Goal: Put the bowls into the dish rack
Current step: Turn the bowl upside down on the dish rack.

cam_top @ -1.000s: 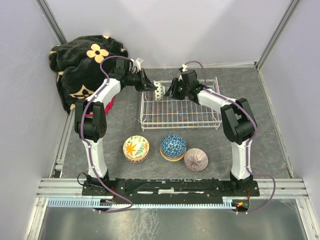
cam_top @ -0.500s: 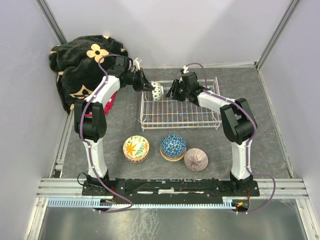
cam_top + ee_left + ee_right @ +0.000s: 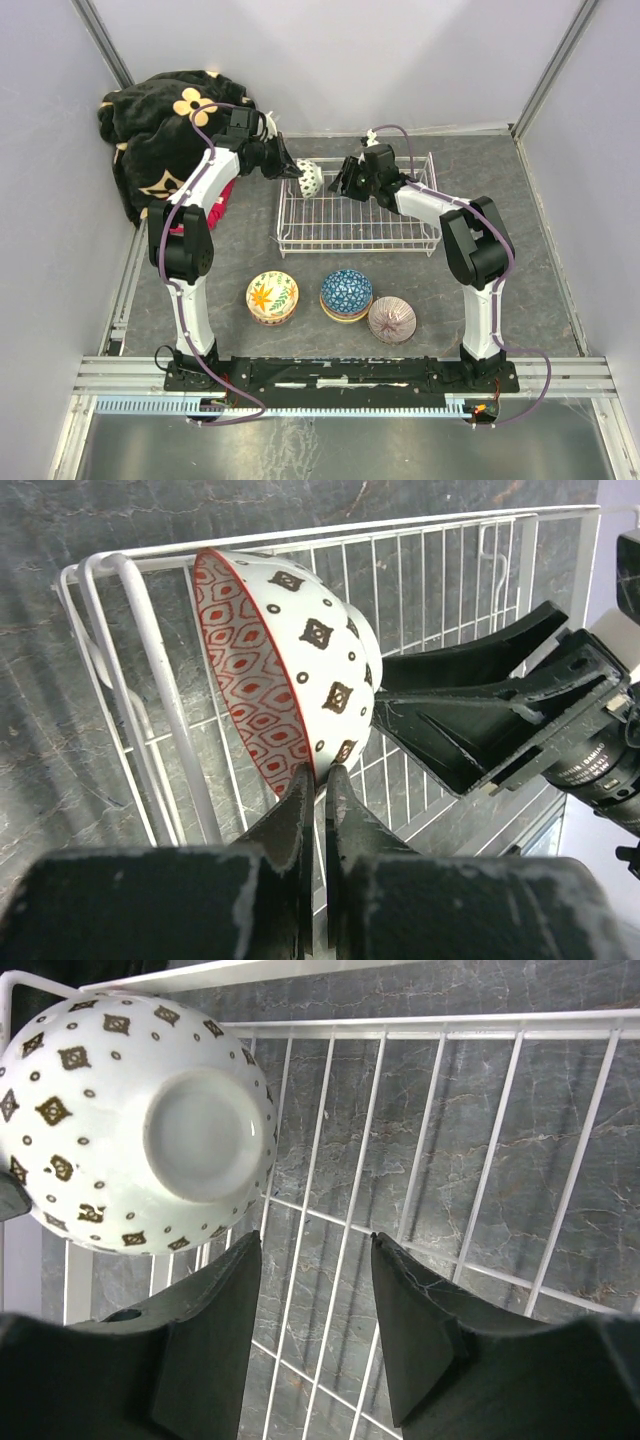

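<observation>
A white bowl [image 3: 310, 178] with dark diamond marks outside and a red pattern inside stands on edge at the far left corner of the dish rack [image 3: 400, 238]. My left gripper [image 3: 297, 172] is shut on its rim [image 3: 318, 768]. In the left wrist view the bowl [image 3: 300, 650] leans against the rack's wire end [image 3: 135, 630]. My right gripper [image 3: 343, 185] is open just right of the bowl; its fingers stand just off the bowl's base [image 3: 140, 1120] and nothing is between the fingers. The rack floor [image 3: 480, 1160] is bare.
Bowls sit in front of the rack: yellow sunburst [image 3: 272, 296], blue [image 3: 346, 293] on a yellow-rimmed one, and purple-white [image 3: 391, 319]. A black flowered blanket [image 3: 165, 125] is heaped at the back left, against the left arm. Walls close in on the sides.
My right gripper's jaws have spread wider beside the bowl. The left gripper has drawn the bowl a little left and back, and the rack with it.
</observation>
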